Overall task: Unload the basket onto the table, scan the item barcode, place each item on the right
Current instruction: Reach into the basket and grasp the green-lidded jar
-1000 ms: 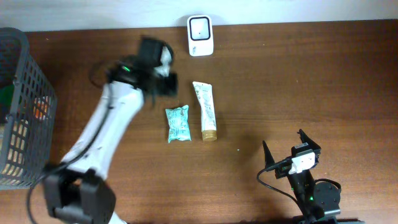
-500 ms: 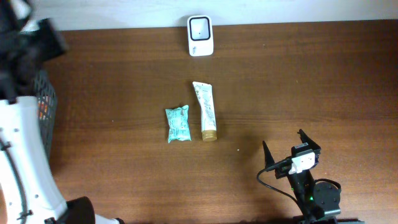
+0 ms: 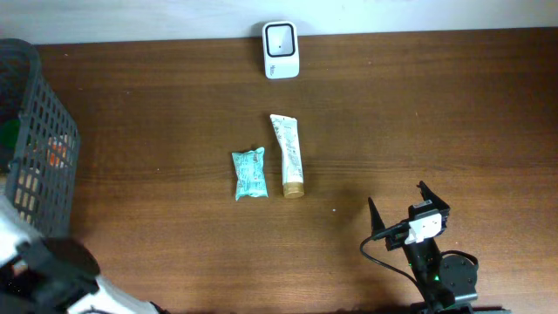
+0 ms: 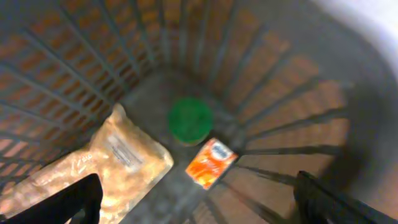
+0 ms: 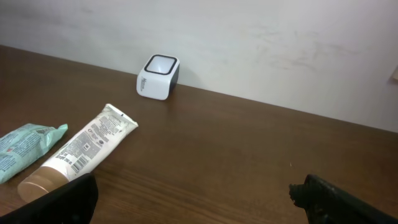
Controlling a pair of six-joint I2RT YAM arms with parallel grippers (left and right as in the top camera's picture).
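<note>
The left gripper (image 4: 196, 193) hangs over the basket (image 3: 35, 131) at the left edge of the surface (image 3: 436, 113), jaws wide apart and empty. The right gripper (image 3: 398, 201), also spread with nothing in it, sits near the front right corner. The things left to scan seem to be those in the basket; the tube (image 3: 288, 155) and the pouch (image 3: 248, 174) lie side by side near the middle, well apart from the scanner (image 3: 281, 50) at the back edge. To do this well, grip a thing from the basket across its body and turn its printed side down over the scanner's top window. The tube is smooth pale plastic with a gold cap; the pouch is crinkly teal film, probably slippery. In the grey lattice basket lie an orange packet (image 4: 211, 163), a round green lid (image 4: 189, 118) and a lumpy tan bag (image 4: 106, 162).
</note>
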